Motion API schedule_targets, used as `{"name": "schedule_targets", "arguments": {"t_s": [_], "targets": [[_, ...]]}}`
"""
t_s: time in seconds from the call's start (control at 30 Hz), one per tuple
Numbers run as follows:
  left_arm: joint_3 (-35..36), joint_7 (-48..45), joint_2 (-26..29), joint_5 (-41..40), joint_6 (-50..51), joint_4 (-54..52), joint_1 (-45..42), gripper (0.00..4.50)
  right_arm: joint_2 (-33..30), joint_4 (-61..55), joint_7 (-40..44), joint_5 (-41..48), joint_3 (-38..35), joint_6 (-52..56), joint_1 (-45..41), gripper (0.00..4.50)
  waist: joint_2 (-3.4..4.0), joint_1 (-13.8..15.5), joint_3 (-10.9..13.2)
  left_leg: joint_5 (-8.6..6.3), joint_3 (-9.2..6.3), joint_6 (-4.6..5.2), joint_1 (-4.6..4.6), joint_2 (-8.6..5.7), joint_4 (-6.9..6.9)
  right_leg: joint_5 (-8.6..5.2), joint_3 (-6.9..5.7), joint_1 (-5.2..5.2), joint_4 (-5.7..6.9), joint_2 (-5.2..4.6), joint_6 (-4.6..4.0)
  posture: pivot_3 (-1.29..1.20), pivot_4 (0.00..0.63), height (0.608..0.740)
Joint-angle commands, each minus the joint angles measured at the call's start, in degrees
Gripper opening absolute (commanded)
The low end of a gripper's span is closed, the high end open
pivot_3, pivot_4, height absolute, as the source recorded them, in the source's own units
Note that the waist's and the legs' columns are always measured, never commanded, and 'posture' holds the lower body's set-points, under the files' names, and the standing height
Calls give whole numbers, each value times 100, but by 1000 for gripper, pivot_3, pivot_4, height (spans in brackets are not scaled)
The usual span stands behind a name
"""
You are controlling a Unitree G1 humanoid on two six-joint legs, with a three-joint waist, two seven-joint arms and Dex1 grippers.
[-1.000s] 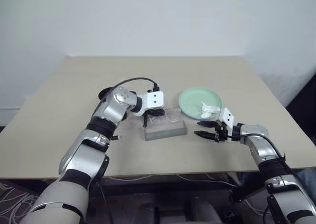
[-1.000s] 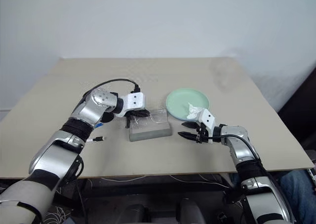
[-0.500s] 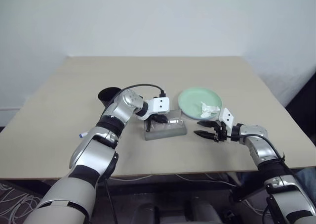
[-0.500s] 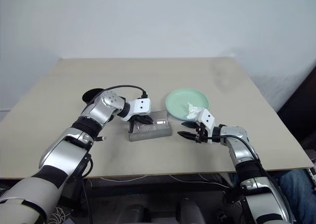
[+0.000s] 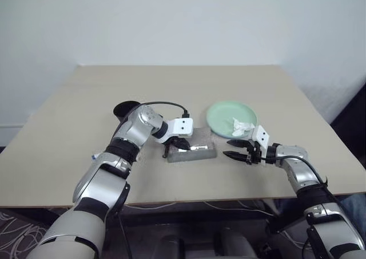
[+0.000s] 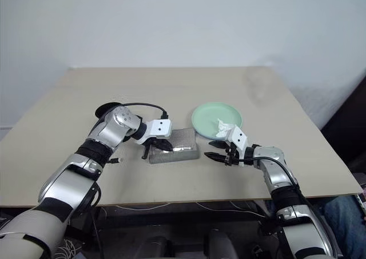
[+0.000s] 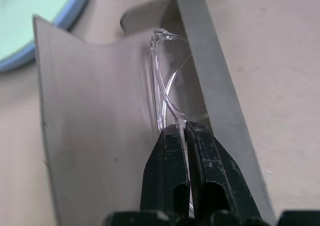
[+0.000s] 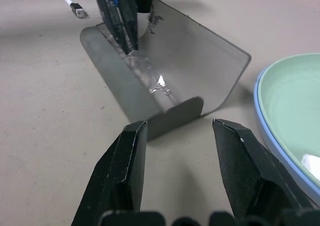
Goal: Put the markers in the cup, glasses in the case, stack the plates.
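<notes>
Landmark is the case (image 5: 191,145), mid-counter (image 5: 68,150). Well left of the case, a marker (image 5: 96,155) is seen lying flat by the left forearm, not yet cupped; the cup (image 5: 126,111) stands left of and behind the case, partly hidden by the arm. At the case's left end, the left pincer (image 7: 185,136) is clamped tight on a temple of the glasses (image 7: 167,81), which are lowered inside the case, probably being seated so the opaque grey lid (image 8: 195,66) can be shut. Right of the case, the right pincer (image 8: 177,136) is held half open, empty, just off the case's end, likely as a brace. Further right and behind the case, the plates (image 5: 226,117) are stacked, green on blue, with a tissue (image 5: 242,125) on top.
</notes>
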Motion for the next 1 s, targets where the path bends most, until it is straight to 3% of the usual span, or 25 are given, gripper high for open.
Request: {"name": "schedule_targets", "arguments": {"t_s": [0.03,0.13,0.3,0.87,1.0], "targets": [[-73,-200,48,-48,152,-300,126,9,-9,-92,-7,31,-92,-94,-125,2290,0,-1,0,0,0,0,0,0,0,0,0,0,0,0,0,0,0,721],[-67,-173,59,-43,204,-391,174,612,-9,-101,2,33,-89,-90,-121,2290,0,-2,0,0,0,0,1,0,0,0,0,0,1,0,0,0,0,721],[19,212,-15,3,85,-286,114,2263,-22,-107,22,39,-89,-85,-115,2290,0,0,0,0,-1,0,2,1,0,0,0,1,2,1,0,0,0,721],[942,913,-281,-716,31,479,-778,2263,-29,-119,42,23,-71,-73,-117,2290,-1,0,0,0,-1,0,-1,0,2,0,0,0,1,0,0,0,0,721],[985,1448,-266,-535,-352,984,-1001,1361,-39,-123,48,21,-71,-77,-110,2290,-1,1,0,1,-2,0,-1,-1,3,1,0,0,2,1,1,0,0,721]]}}
